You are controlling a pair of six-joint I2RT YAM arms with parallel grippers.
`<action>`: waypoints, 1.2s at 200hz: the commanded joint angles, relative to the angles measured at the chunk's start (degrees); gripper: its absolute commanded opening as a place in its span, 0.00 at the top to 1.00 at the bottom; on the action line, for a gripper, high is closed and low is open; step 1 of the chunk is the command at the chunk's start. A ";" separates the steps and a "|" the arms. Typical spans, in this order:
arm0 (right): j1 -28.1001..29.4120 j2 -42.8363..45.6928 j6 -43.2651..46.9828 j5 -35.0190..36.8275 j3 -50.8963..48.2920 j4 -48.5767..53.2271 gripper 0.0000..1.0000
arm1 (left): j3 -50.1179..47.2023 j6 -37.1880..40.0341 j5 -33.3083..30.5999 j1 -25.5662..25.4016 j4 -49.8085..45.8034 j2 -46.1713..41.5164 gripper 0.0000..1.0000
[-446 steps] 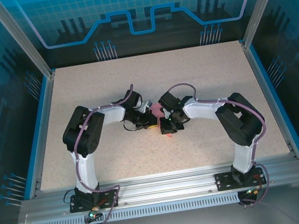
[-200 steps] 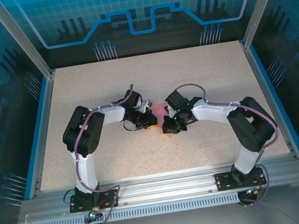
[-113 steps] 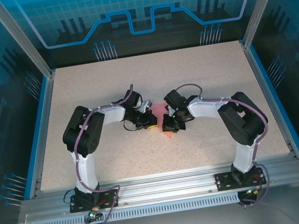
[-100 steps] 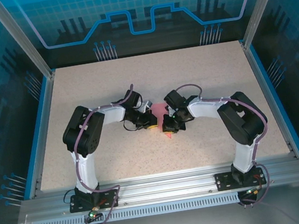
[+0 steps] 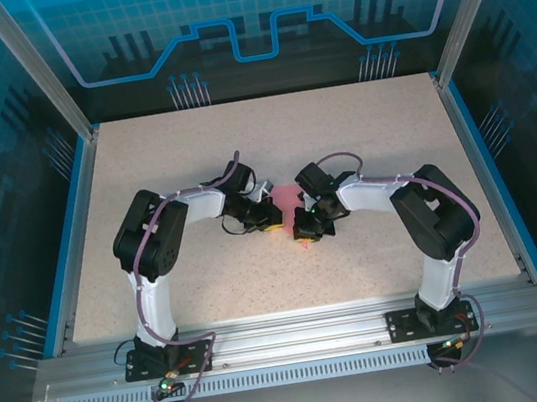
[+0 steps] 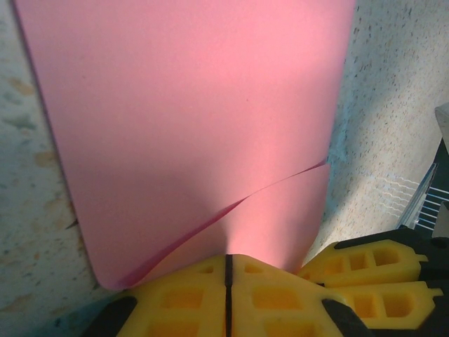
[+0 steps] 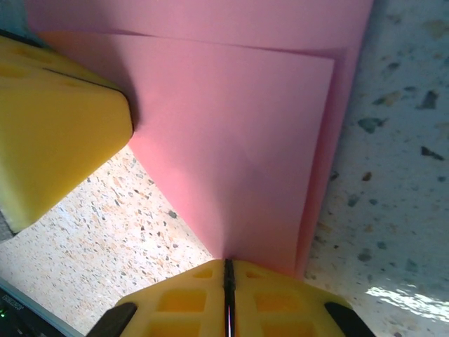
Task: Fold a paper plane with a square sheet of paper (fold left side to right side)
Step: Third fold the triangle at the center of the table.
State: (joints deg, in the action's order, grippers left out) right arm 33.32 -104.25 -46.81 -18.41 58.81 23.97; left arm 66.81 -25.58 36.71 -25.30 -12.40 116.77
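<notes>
**Both my grippers clamped on the pink sheet at mid-table**

From above, a broad stretch of speckled table (image 5: 141,159) lies between the blue left rail (image 5: 70,241) and my left arm (image 5: 153,238). That arm bends at the elbow and reaches inward. My left gripper (image 5: 271,223) sits at the table's centre, pinching the sheet of paper (image 5: 288,198).

In my left wrist view the yellow fingers (image 6: 189,295) meet at a thin seam, and the pink sheet fans away from it. Its left edge runs straight over the tabletop and its near-left corner curls round. The edge of an upper layer rises on a slant from that corner to the right edge. The right edge lies straight, with speckled surface beyond it.

Just to the right, my right gripper (image 5: 303,228) is likewise pressed closed on the same sheet, and the two sets of yellow fingers stand just beside each other. A small pink tip of the sheet pokes out on the near side of this gripper.

In my right wrist view two layers enter the seam. The upper one ends in a sharp corner, and its right edge sits just inside the lower layer's right edge. Bare table shows past both.

My right arm (image 5: 432,212) arcs back to its base. Open tabletop runs from it to the blue right rail (image 5: 490,178), and more lies on the far side of both grippers, toward the back wall.
</notes>
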 commanded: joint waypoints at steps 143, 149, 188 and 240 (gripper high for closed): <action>1.49 1.59 3.86 3.82 -4.17 10.39 0.90 | 0.17 -0.53 -5.90 -0.10 -5.07 3.93 0.91; 1.57 1.99 3.83 3.89 -4.58 10.53 0.90 | 0.10 -0.52 -5.90 -0.03 -5.07 3.92 0.91; 1.57 4.04 4.43 3.70 -6.66 11.59 0.90 | 0.34 -0.50 -6.02 -0.08 -5.22 4.07 0.91; 1.84 5.77 5.77 3.08 -7.83 11.33 0.90 | 0.34 -0.52 -5.82 -0.07 -5.13 3.98 0.91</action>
State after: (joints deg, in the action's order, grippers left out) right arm 34.13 -99.50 -42.33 -15.88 53.49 27.11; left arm 67.79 -25.58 36.88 -25.41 -13.65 117.32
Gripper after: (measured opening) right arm 0.098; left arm 0.090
